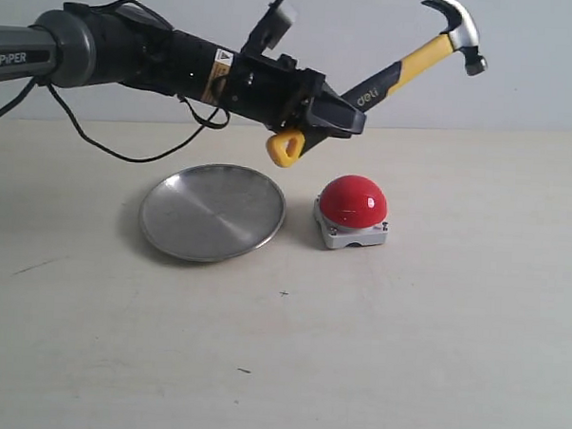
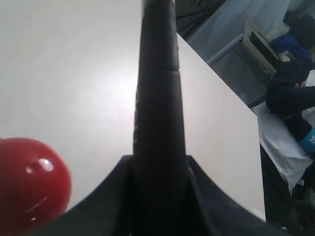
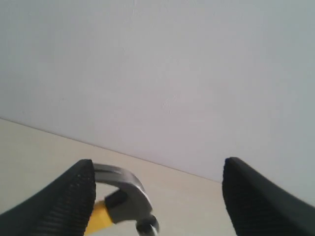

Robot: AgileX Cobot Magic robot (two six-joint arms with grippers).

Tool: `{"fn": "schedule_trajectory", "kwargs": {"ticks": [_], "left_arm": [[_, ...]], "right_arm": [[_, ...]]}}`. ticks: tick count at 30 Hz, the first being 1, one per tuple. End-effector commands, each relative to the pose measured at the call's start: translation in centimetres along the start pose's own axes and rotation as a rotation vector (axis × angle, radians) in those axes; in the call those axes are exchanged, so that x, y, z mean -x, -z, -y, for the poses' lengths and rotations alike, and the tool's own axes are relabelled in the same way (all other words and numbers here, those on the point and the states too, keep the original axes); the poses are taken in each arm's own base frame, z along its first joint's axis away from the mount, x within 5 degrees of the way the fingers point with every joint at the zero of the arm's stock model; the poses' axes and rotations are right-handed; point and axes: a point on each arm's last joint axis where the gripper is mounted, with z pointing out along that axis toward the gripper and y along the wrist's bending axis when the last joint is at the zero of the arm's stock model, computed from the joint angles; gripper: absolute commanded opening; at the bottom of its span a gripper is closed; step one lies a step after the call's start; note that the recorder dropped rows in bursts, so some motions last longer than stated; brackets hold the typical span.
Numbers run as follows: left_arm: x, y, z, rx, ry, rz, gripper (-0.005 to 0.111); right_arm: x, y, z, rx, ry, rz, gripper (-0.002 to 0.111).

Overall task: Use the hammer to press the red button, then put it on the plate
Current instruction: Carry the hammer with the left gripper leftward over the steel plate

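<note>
In the exterior view my left gripper [image 1: 334, 118] is shut on the black grip of the hammer [image 1: 418, 62], which it holds in the air. The handle slants up to the right, its steel head [image 1: 459, 30] high above and right of the red button [image 1: 354, 199], and its yellow loop [image 1: 285, 147] hangs below the fingers. The silver plate [image 1: 211, 214] lies on the table left of the button. The left wrist view shows the dark handle [image 2: 157, 98] running out of the gripper [image 2: 158, 164], with the red button [image 2: 30, 183] to the left of it. My right gripper [image 3: 158, 164] is open, and the hammer head [image 3: 124, 195] shows beyond it.
The beige table [image 1: 432, 354] runs to a pale wall [image 1: 540, 55] at the back. A black cable [image 1: 127, 151] hangs from the left arm over the table behind the plate. Past the table's far edge, the left wrist view shows room clutter [image 2: 285, 88].
</note>
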Motion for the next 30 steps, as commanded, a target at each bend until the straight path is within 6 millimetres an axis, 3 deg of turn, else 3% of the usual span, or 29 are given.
{"fn": "schedule_trajectory", "kwargs": {"ticks": [1,7,10,14,18,23,30], "left_arm": [[1.1,4.4,-1.1,0.041,0.051,0.095,0.0],[0.8,10.0,-2.7,0.198,0.121,0.195,0.0],[1.4,12.6,-2.0,0.327,0.1,0.277,0.0],[1.9,14.6,-0.1,0.528,0.019,0.365,0.0],[1.1,14.8,2.1,0.674,-0.099,0.367,0.0],[-1.5,12.6,4.4,0.797,-0.219,0.285,0.0],[-6.8,8.4,6.7,0.71,-0.181,0.134,0.0]], "right_arm": [[0.3,0.5,0.3,-0.007,-0.004,0.01,0.07],[0.3,0.5,0.3,-0.007,-0.004,0.012,0.07],[0.3,0.5,0.2,-0.004,-0.008,0.008,0.07],[0.2,0.5,0.2,-0.005,-0.008,0.0,0.07],[0.1,0.5,0.1,0.01,-0.029,-0.014,0.07],[-0.2,0.5,0.0,0.026,-0.049,-0.043,0.07],[-0.5,0.5,0.1,0.007,-0.028,-0.081,0.07]]}}
